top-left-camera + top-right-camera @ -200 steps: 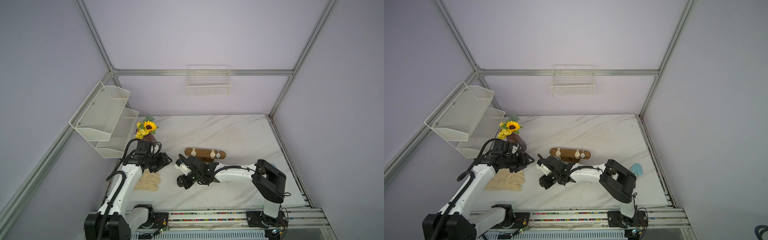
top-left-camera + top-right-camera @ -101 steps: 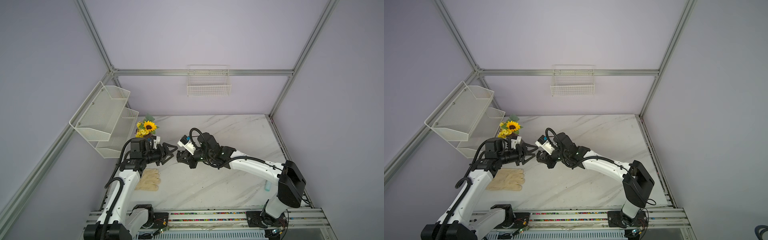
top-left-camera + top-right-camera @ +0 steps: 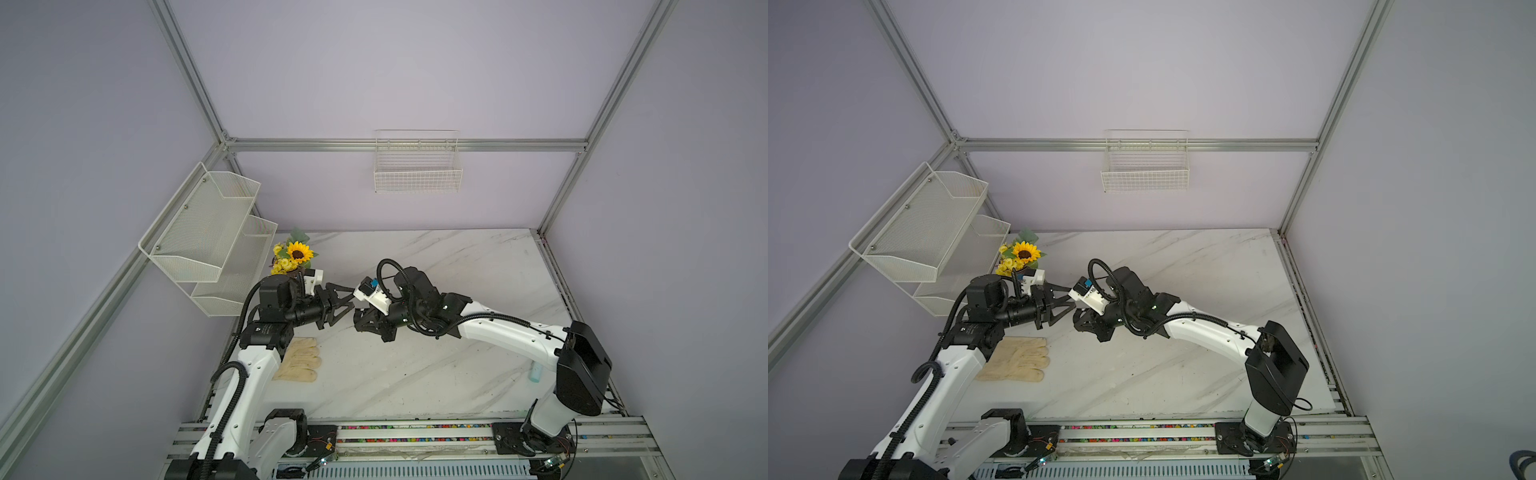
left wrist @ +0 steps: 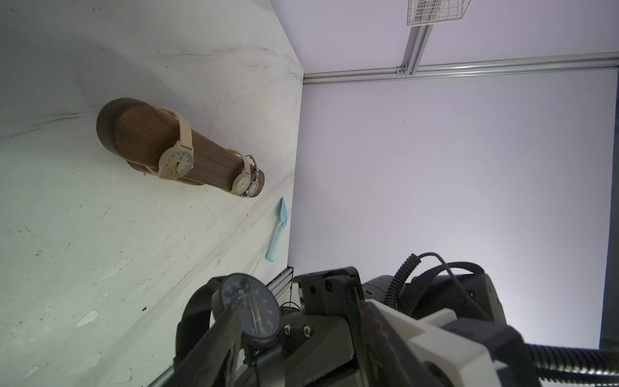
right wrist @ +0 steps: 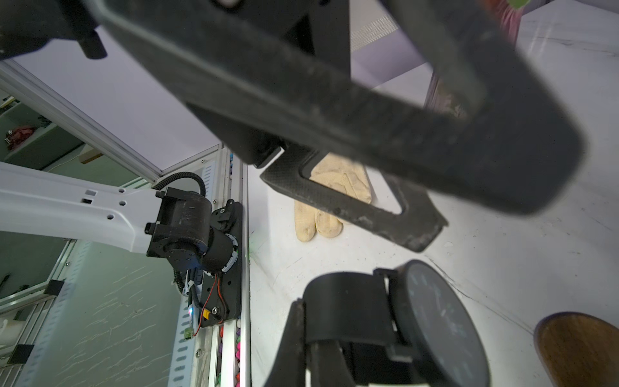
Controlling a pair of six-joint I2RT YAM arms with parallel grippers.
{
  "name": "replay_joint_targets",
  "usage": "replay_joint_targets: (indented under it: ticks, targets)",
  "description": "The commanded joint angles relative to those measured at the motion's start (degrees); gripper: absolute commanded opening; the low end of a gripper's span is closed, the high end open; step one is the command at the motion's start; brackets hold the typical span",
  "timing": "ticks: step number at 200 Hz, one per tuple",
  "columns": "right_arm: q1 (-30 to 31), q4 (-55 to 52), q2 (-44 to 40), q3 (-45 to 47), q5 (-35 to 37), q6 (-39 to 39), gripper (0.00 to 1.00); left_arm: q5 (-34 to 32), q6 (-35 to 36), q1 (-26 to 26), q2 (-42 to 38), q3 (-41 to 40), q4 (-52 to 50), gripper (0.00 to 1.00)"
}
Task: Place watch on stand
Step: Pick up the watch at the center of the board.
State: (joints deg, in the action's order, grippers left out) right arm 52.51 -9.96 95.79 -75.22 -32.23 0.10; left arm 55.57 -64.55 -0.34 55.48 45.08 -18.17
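Note:
The black watch [image 4: 251, 308] hangs above the table, my right gripper [image 5: 308, 335] shut on its strap [image 5: 345, 311], dial [image 5: 438, 321] facing sideways. My left gripper [image 4: 298, 311] is open and faces it tip to tip; one finger [image 4: 214, 345] lies across the dial and the other finger [image 4: 378, 335] passes beside the right gripper. The two grippers meet at mid-left in both top views: the left gripper [image 3: 345, 305] and the right gripper [image 3: 361, 322]. The brown wooden stand [image 4: 150, 140] lies on the table carrying beige watches [image 4: 176, 164]. My right arm hides it in both top views.
Cream gloves [image 3: 299, 365] lie by the left arm's base. A sunflower pot [image 3: 296, 254] stands at the back left under white mesh shelves [image 3: 208, 237]. A light blue scoop [image 4: 277, 234] lies near the table's right edge. A wire basket [image 3: 417, 166] hangs on the back wall.
My right gripper has lifted off the table in front of the stand and moved back a little with the watch. The left gripper came right to meet it, jaws narrowing a little.

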Motion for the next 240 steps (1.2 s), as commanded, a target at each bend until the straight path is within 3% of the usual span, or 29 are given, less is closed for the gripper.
replay_joint_targets:
  ticks: [1,47,73,152,208,240]
  targets:
    - [0.2,0.9,0.6,-2.8,0.6,-3.1,0.0,1.2,-1.4,-0.6,-1.0,-2.3,1.9,0.58]
    - [0.2,0.8,2.4,-5.3,0.5,-3.5,0.0,1.2,-3.6,-2.0,0.3,-3.0,3.8,0.68]
    - [0.2,-0.3,3.7,-6.5,-0.4,-4.0,0.0,1.3,-4.8,-2.1,1.3,-2.2,5.2,0.68]
    - [0.2,-0.1,2.8,-4.3,-1.1,-4.1,0.0,0.7,-6.9,-2.3,3.6,-1.2,8.6,0.37]
    - [0.4,-0.8,3.2,-3.2,-1.8,-4.2,0.0,0.1,-11.1,-2.2,4.6,-1.9,15.5,0.35]
    - [0.5,-0.6,3.6,-2.2,-0.7,-4.5,0.0,-0.2,-11.3,-2.3,4.5,-0.6,15.6,0.27]
